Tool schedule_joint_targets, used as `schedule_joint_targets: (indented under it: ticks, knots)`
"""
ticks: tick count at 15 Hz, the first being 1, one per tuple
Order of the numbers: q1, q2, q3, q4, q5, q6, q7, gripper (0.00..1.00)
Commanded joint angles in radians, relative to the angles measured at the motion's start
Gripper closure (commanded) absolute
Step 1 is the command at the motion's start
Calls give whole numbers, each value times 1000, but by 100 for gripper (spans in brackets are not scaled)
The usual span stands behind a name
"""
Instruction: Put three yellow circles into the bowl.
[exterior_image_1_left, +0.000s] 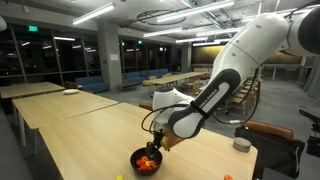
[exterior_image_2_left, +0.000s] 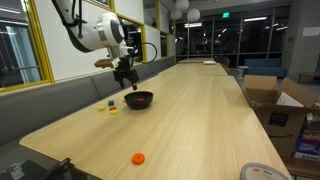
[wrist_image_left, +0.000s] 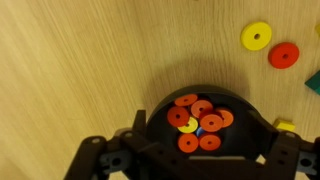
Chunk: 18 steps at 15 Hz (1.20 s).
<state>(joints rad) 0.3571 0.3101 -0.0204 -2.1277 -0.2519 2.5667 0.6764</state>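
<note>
Here the bowl (wrist_image_left: 250, 112) fills the lower centre of the wrist view. It holds a heap of red discs (wrist_image_left: 190, 101), with one yellow circle (wrist_image_left: 184, 126) half buried among them. A second yellow circle (wrist_image_left: 256, 37) lies on the table (wrist_image_left: 80, 60) at the upper right, just beside a lone red disc (wrist_image_left: 284, 55), both outside the bowl. In both exterior views the gripper (exterior_image_2_left: 126, 78) hangs over the bowl. Its jaws are apart, with fingers (wrist_image_left: 95, 155) at the lower left and lower right of the wrist view.
</note>
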Motion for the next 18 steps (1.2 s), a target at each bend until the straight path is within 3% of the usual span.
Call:
schedule_joint_targets:
  ticks: [1,6,11,18]
  knots:
    - [-27,-210,37,-70,14,-156,-13,0]
    - [-101,-484,112,-156,132,-420,-134,0]
    - [-159,-773,122,-287,237,-624,-268,0]
    - [-235,-1082,106,-464,270,-657,-374,0]
